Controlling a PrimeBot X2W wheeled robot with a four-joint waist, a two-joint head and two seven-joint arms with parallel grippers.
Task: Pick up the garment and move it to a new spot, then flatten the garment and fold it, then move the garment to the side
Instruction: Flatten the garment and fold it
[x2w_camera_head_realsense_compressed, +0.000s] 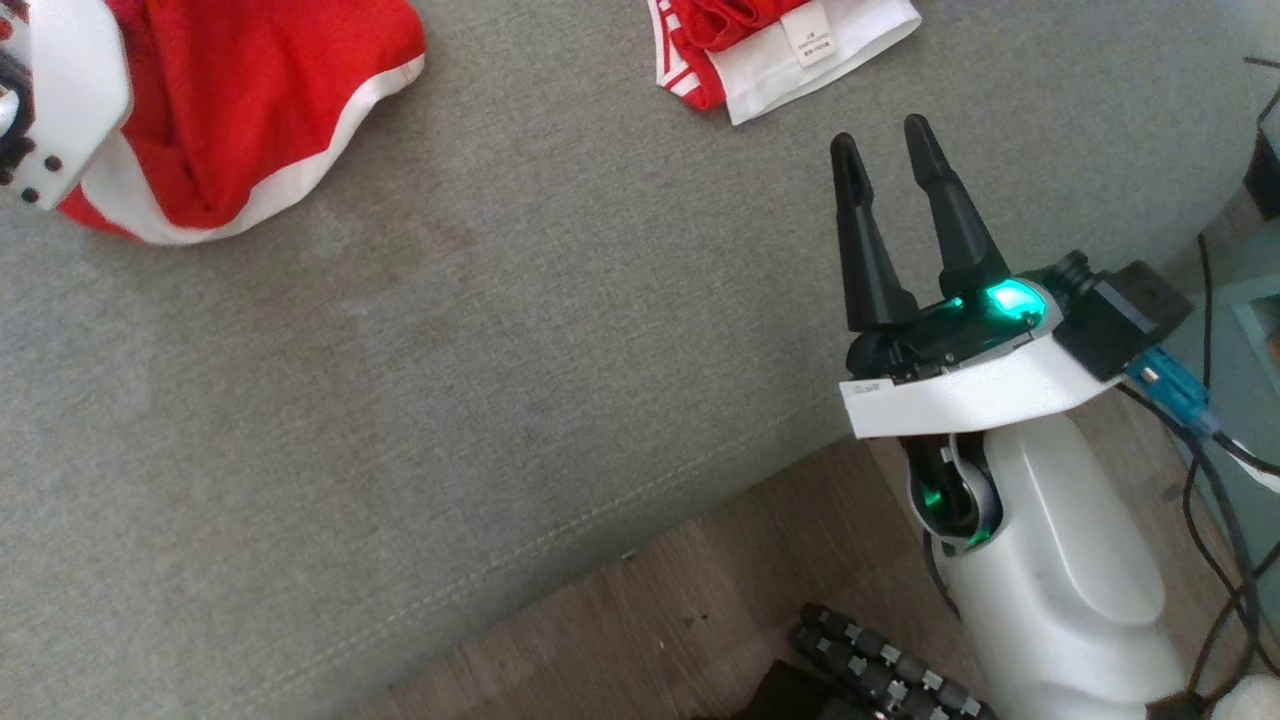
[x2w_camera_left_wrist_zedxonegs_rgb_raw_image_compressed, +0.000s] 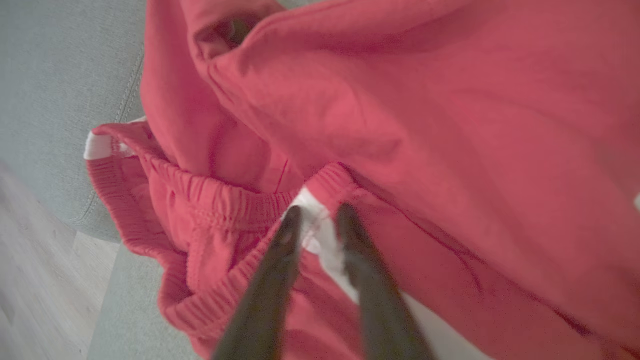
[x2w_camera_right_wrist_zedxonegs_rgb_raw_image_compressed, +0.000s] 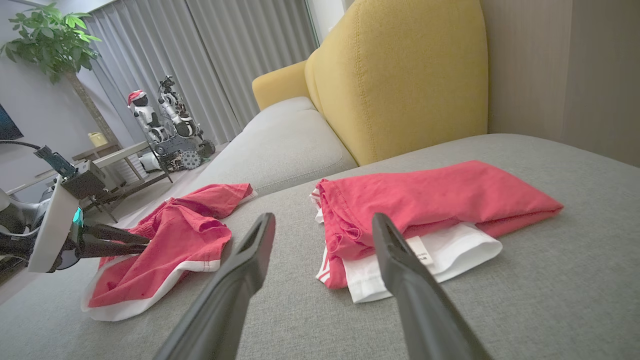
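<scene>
The right end effector (x2w_camera_head_realsense_compressed: 882, 137) is open. Its two dark fingers (x2w_camera_head_realsense_compressed: 868, 250) are spread and point up and a little left in the head view, above a pale forearm (x2w_camera_head_realsense_compressed: 1050, 560) with a green light at the wrist. The left end effector (x2w_camera_left_wrist_zedxonegs_rgb_raw_image_compressed: 320, 220) has its fingers (x2w_camera_left_wrist_zedxonegs_rgb_raw_image_compressed: 270, 290) a narrow gap apart; if they grip, I cannot tell.

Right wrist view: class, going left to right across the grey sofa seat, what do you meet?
Left gripper's dark fingers → crumpled red garment with white hem → folded red-and-white garment.
</scene>
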